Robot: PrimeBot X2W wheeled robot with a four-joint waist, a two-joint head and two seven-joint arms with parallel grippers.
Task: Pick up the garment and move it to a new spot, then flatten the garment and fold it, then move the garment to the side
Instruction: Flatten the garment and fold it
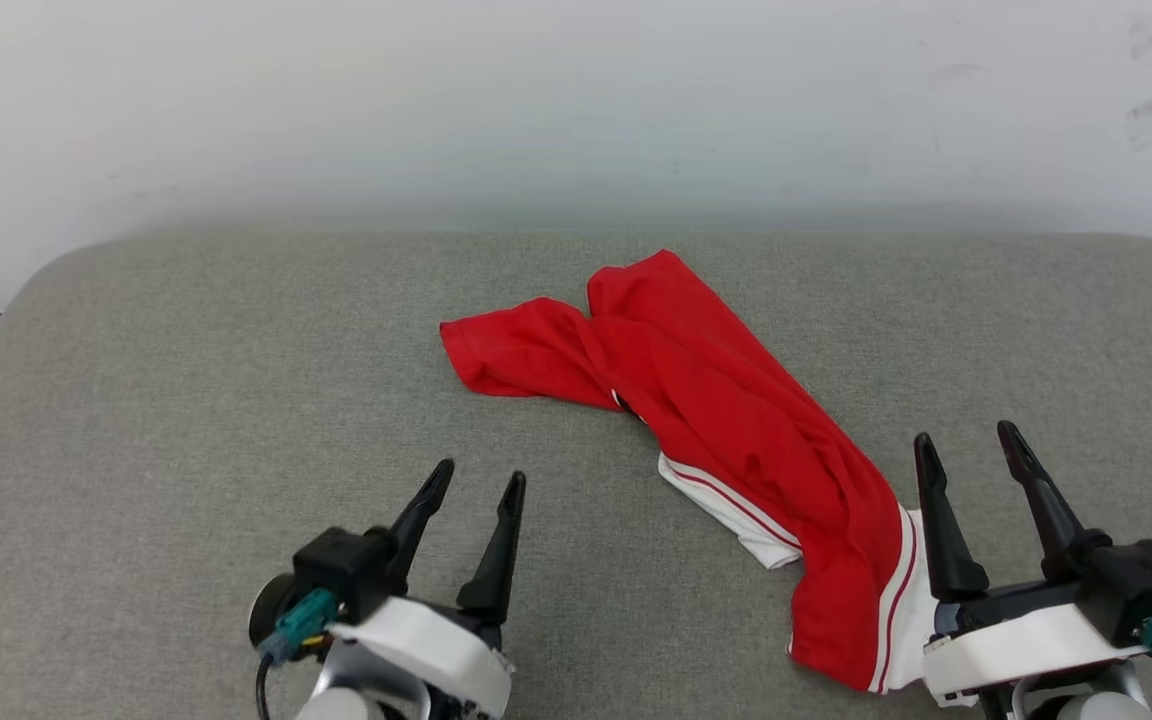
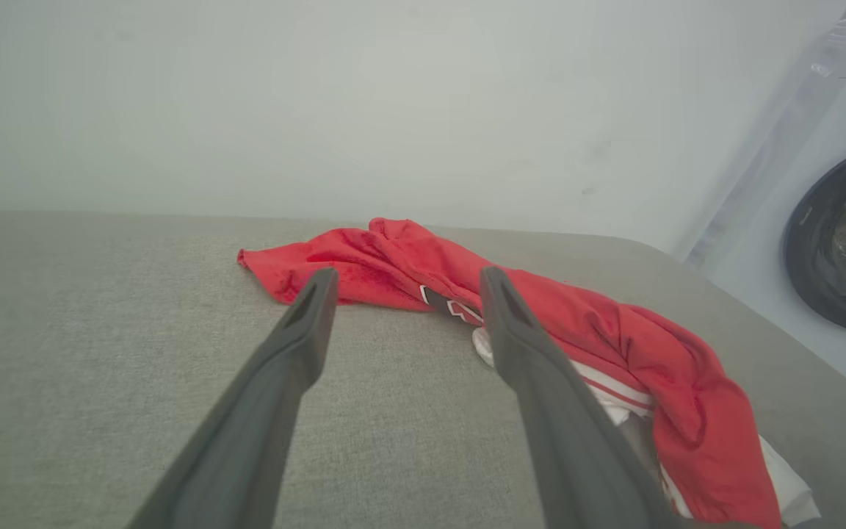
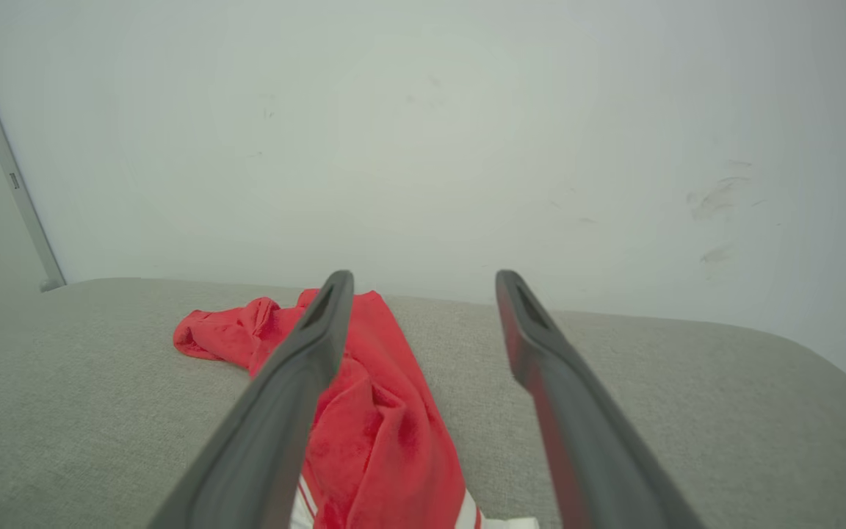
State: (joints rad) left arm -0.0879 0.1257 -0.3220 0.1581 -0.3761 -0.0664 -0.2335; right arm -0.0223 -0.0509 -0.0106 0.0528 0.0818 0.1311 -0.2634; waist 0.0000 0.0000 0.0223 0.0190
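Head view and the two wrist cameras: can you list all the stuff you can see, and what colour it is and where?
garment: one, red with white striped-trim sleeves, crumpled on the table, running from the middle towards the near right
table: one, grey fabric top, under everything
wall: one, white with a few scuff marks, behind the table
washing machine: one, white with a dark round door, past the table's far corner on the right of the left wrist view
left gripper: one, dark fingers, open, near left over bare table
right gripper: one, dark fingers, open, near right beside the garment's near end
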